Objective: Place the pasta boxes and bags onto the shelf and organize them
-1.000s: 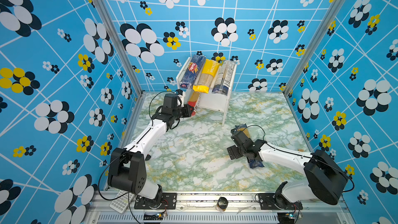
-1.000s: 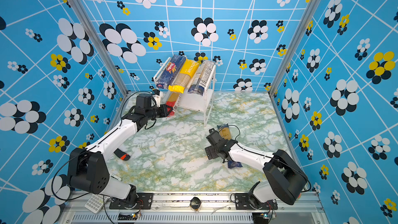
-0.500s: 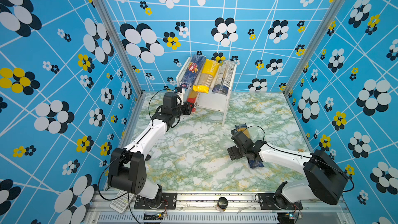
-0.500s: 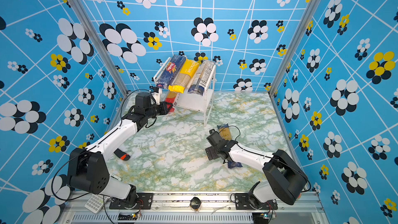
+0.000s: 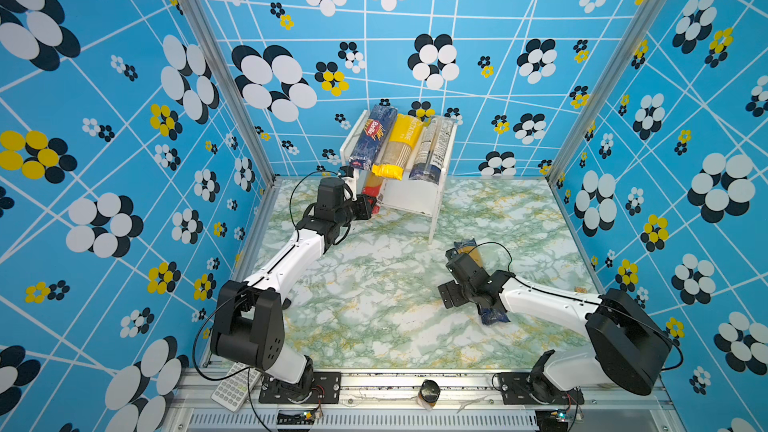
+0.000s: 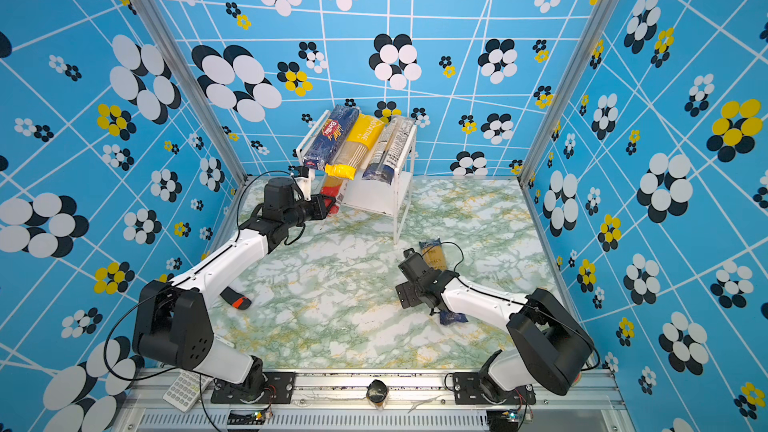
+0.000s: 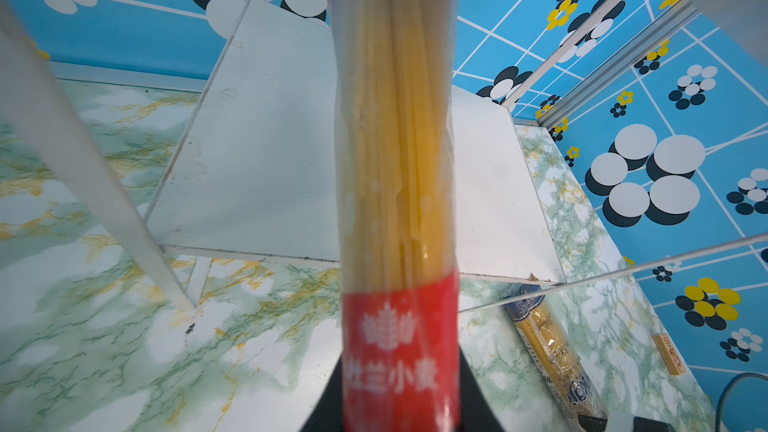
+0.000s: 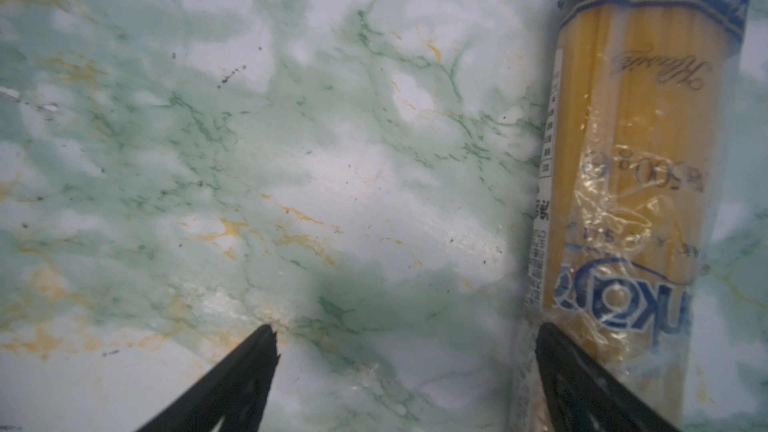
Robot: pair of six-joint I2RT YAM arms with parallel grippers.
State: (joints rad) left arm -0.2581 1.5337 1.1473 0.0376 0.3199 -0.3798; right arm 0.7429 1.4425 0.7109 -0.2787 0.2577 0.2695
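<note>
While the left gripper (image 5: 369,206) is clamped on the near end of the red-ended bag (image 7: 395,160), that bag reaches over the lower board of the shelf (image 5: 409,200), beneath the Barilla box (image 5: 371,137), yellow bag (image 5: 397,147) and white-labelled bag (image 5: 432,149) lying side by side on top. The right gripper (image 8: 407,328) sits low over the table (image 5: 374,305), jaws apart, one finger at the edge of the gold-labelled bag (image 8: 623,160) lying flat there.
</note>
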